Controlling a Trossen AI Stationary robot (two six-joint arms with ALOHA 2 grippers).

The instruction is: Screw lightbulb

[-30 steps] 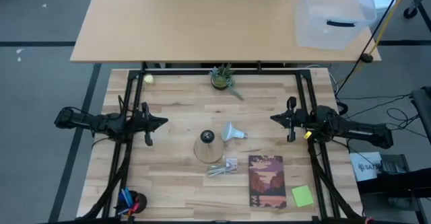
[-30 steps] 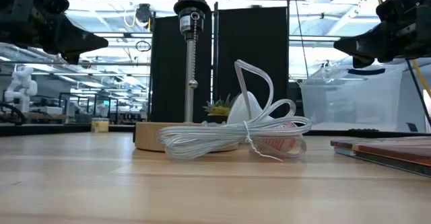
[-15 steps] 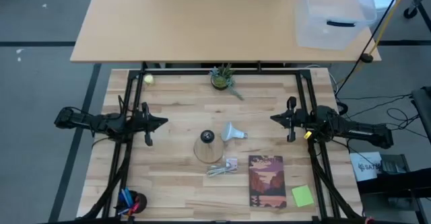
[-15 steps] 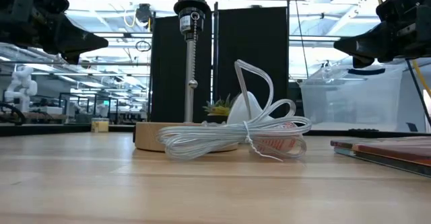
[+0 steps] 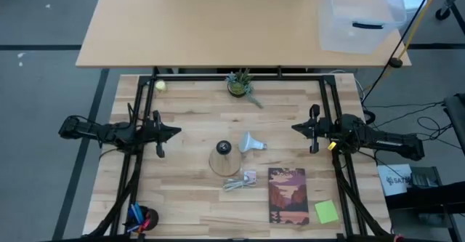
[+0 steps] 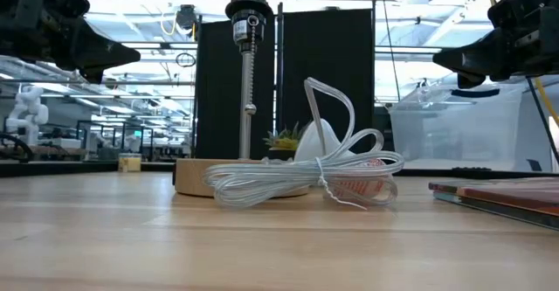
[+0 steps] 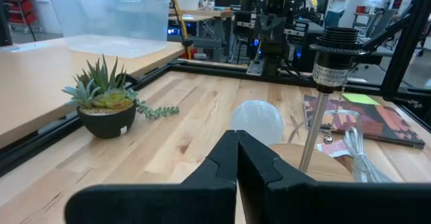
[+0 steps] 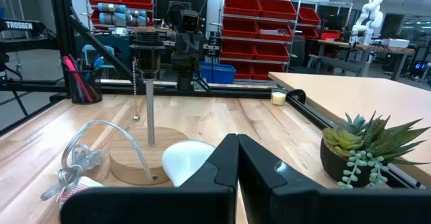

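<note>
Holding unchanged | lightbulb on table | both grippers closed, apart

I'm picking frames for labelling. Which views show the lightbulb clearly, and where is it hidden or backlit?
High view: lightbulb fully visible, evenly lit. Low view: mostly hidden behind the coiled cord, against bright windows. Wrist views: globe partly cut off by each end effector's shut fingers.

Succulent, book, green note
</note>
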